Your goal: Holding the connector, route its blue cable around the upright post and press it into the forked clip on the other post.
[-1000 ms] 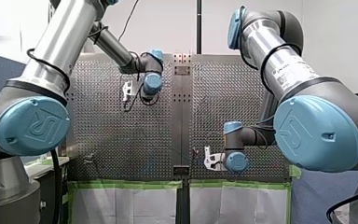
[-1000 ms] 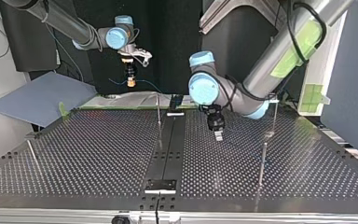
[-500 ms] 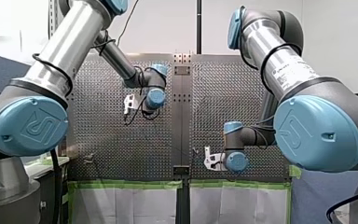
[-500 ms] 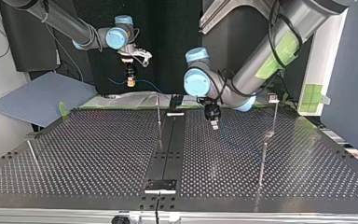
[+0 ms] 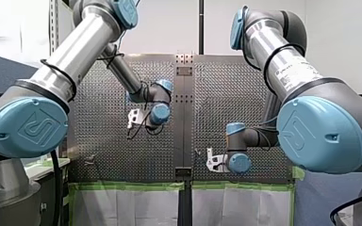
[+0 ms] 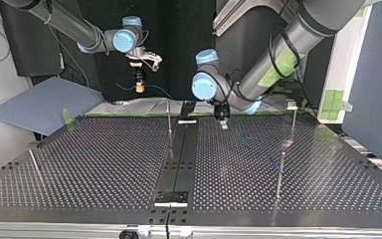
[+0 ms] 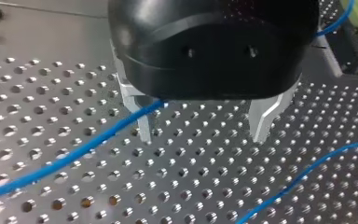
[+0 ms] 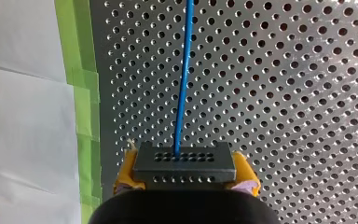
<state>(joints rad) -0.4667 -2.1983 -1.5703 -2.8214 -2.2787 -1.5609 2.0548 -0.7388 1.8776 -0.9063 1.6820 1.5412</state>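
My right gripper (image 8: 186,186) is shut on the dark connector block (image 8: 185,163), its yellow pads (image 8: 127,173) on both sides. The blue cable (image 8: 184,84) runs straight away from it over the perforated plate. In the top view this gripper (image 6: 139,87) hangs above the table's far edge at the left. My left gripper (image 7: 204,133) is open with nothing between its metal fingers (image 7: 262,122); a stretch of blue cable (image 7: 74,156) crosses in front of one finger. In the top view it (image 6: 222,121) hovers low near the far edge, right of a thin upright post (image 6: 169,119). A post with a clip (image 6: 292,104) on top stands further right.
Two more thin posts stand on the table, one at the near right (image 6: 279,172) and a leaning one at the near left (image 6: 34,163). A dark centre strip (image 6: 179,154) divides the plate. Green tape (image 8: 81,93) and white sheets edge the table under my right gripper.
My left arm has swung its open gripper toward the table's far edge and to the top view's left, nearer the centre strip. My right arm has stayed still with the connector.
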